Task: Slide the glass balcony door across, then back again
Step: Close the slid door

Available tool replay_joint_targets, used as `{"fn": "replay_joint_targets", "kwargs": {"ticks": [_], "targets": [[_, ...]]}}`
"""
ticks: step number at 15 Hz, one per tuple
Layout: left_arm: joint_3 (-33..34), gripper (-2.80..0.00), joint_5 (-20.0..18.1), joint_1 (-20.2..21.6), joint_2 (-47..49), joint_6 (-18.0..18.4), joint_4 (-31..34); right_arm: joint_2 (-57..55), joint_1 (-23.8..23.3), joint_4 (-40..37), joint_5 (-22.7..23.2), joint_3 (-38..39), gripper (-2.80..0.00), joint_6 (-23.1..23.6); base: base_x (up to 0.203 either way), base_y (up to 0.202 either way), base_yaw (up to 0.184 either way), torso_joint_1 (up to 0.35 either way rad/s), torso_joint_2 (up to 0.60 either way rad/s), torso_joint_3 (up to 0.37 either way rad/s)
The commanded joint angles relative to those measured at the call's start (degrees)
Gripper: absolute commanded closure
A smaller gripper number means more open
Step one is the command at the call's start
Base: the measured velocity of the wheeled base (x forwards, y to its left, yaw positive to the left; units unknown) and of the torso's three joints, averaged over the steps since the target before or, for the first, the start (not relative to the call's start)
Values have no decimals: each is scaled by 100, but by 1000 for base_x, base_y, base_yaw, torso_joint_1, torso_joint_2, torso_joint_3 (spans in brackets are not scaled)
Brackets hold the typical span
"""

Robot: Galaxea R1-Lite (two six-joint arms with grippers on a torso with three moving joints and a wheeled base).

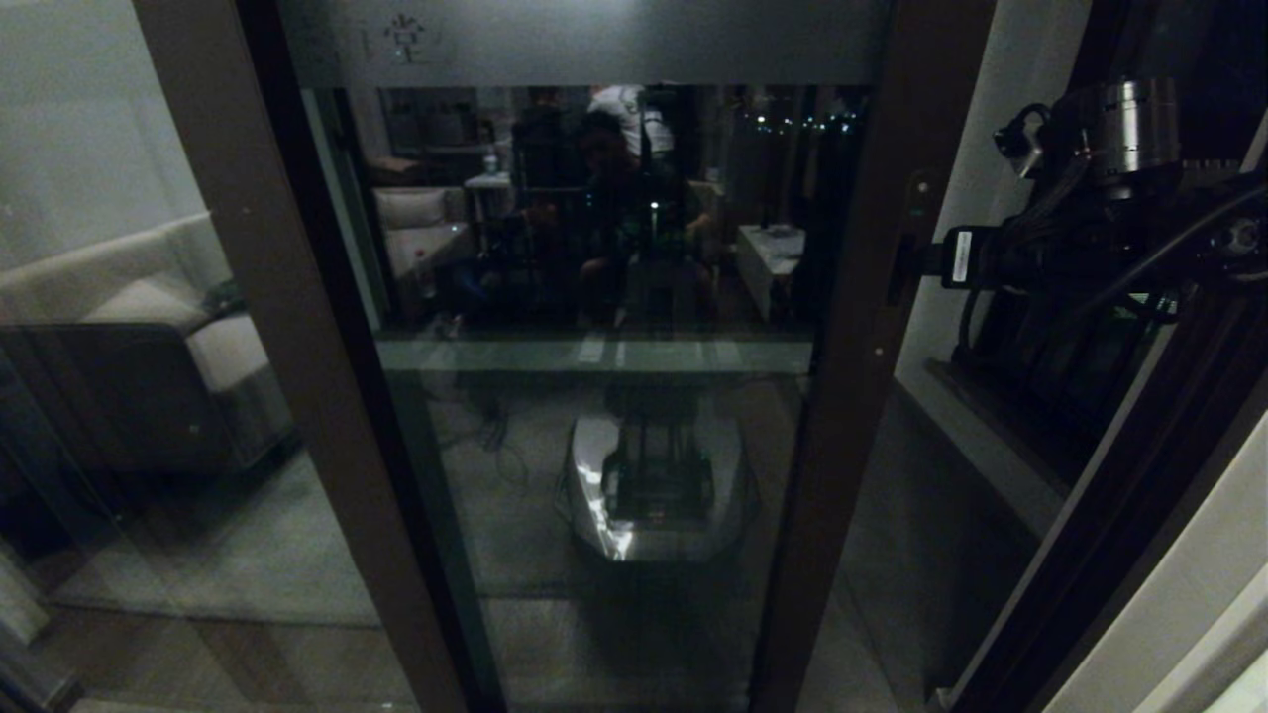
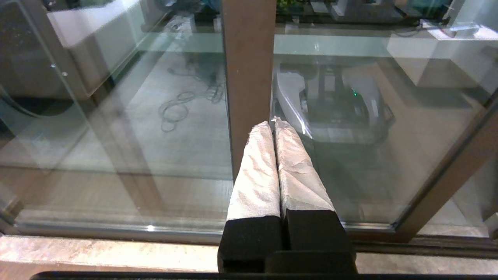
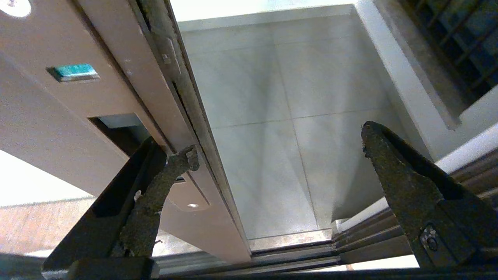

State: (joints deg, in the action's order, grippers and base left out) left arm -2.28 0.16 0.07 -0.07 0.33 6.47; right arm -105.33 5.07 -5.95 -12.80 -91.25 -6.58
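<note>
The glass balcony door (image 1: 594, 446) fills the head view, with a frosted top strip (image 1: 594, 40) bearing a Chinese character. Its dark brown right upright (image 1: 862, 327) stands apart from the wall, leaving a gap onto the balcony. My right gripper (image 1: 906, 265) is open at that upright. In the right wrist view, the right gripper (image 3: 279, 142) has one finger (image 3: 155, 186) hooked into the recessed slot handle (image 3: 116, 130), while the other finger (image 3: 393, 175) hangs over the gap. My left gripper (image 2: 274, 122) is shut on nothing, low down in front of a brown upright (image 2: 247, 77).
Pale balcony floor tiles (image 3: 272, 97) show through the gap, with the floor track (image 3: 311, 252) below. A black-barred window (image 3: 459, 50) and a white wall (image 1: 991, 198) stand to the right. A plain brown-framed glass panel (image 1: 149, 396) lies to the left.
</note>
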Motion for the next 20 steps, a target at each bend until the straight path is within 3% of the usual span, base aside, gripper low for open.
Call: {"fn": "replay_joint_targets", "kwargs": {"ticks": [1, 20], "targets": [[-1, 0, 2, 1, -1, 2, 3, 136, -103, -3, 59, 73, -280, 8, 0, 0, 0, 0, 0, 0], [-1, 0, 2, 1, -1, 2, 3, 561, -1025, 170, 436, 733, -280, 166, 0, 0, 0, 0, 0, 0]]}}
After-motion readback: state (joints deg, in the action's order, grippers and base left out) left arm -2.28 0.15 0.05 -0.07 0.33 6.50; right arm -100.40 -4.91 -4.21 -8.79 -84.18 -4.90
